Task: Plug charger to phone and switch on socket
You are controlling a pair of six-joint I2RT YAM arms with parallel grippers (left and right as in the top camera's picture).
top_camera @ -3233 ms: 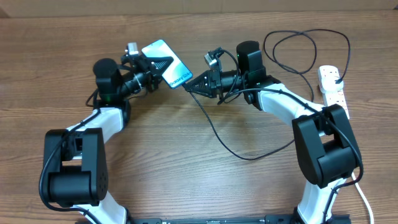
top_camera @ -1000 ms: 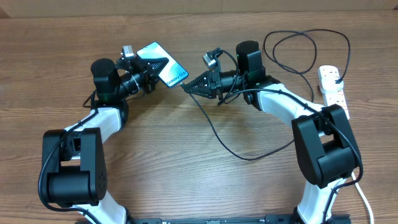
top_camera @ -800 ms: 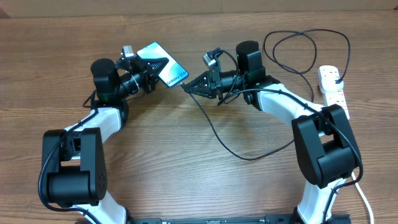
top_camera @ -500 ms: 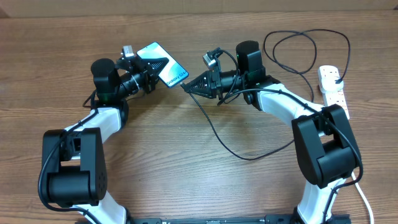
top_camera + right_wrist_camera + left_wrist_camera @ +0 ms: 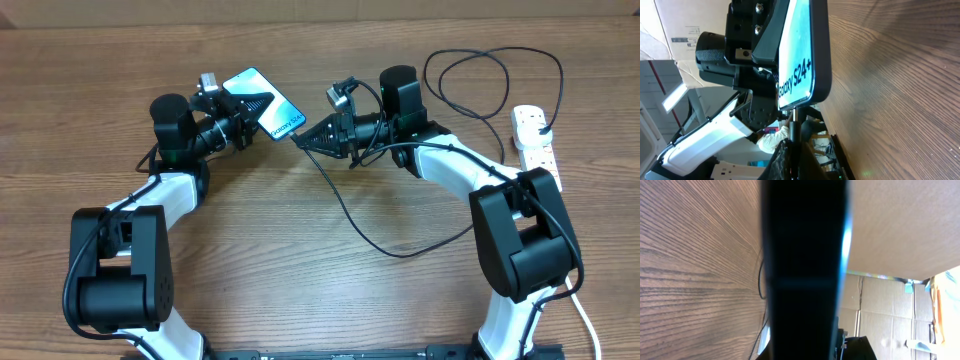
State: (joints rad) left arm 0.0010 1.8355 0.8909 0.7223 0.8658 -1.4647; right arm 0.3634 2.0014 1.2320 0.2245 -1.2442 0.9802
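Because the right gripper is clamped shut on the charger just behind its connector tip, that tip stands out ahead of the fingers and is the nearest thing in the right wrist view. Directly beyond it is the short end of the phone, the end that carries the dark lettering. The tip meets that edge about at its middle. Whether it is seated in the port or only touching the rim cannot be told from here.

Seen from overhead, the phone's long axis runs diagonally, its lettered end pointing toward the right gripper and the other end angled away. The connector's shaft looks roughly in line with that axis, so the push called for is straight along it. The right arm is the one that has to make it.

Behind the phone, the left gripper is closed on its body and holds it tilted up off the table. The left wrist view shows only its dark edge.

Farthest off, the cable loops across to the socket at the right edge, well apart from both claws, with the black plug apparently in it. Its switch position is too small to read.
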